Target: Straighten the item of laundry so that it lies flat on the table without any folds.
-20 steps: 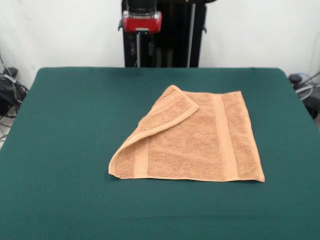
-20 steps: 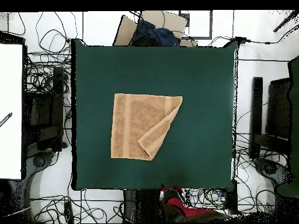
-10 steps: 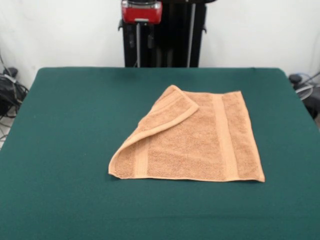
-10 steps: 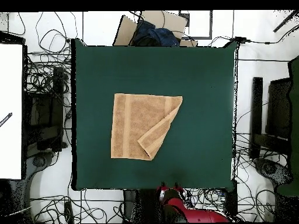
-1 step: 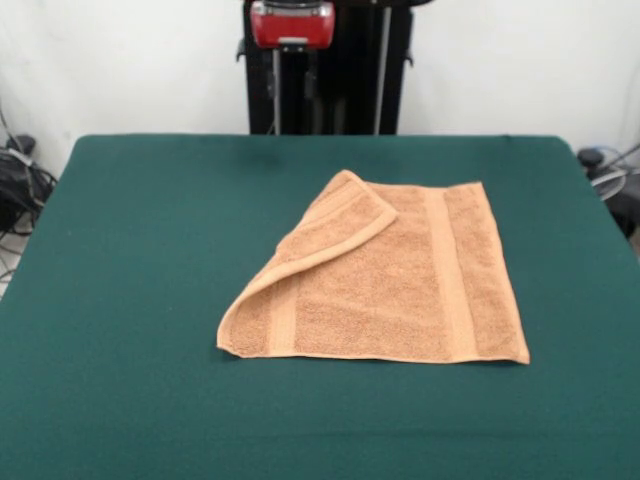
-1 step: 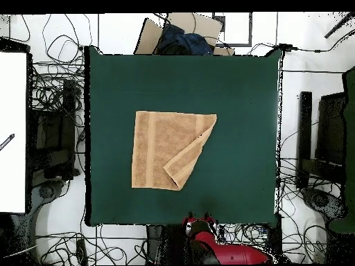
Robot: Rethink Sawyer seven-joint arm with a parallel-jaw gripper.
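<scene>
The item of laundry (image 5: 400, 285) is an orange-tan towel lying near the middle of the table (image 5: 130, 250). In the front view its far left corner (image 5: 335, 225) is folded diagonally over the rest, and two woven bands run across it. From above, the item of laundry (image 6: 156, 149) shows that fold at its lower right, on the green table (image 6: 236, 90). My gripper (image 5: 292, 40), with a red body, hangs beyond the table's far edge, well away from the towel. In the overhead view my gripper (image 6: 197, 225) sits just past the table's bottom edge.
Cables and dark gear (image 5: 18, 185) lie off the table's left side and more (image 5: 610, 175) off its right in the front view. From above, tangled wires (image 6: 55, 97) ring the table, and a cardboard box with dark cloth (image 6: 182, 38) sits past its top edge.
The red gripper has shifted slightly to the right in the front view and risen a little. The towel has not moved.
</scene>
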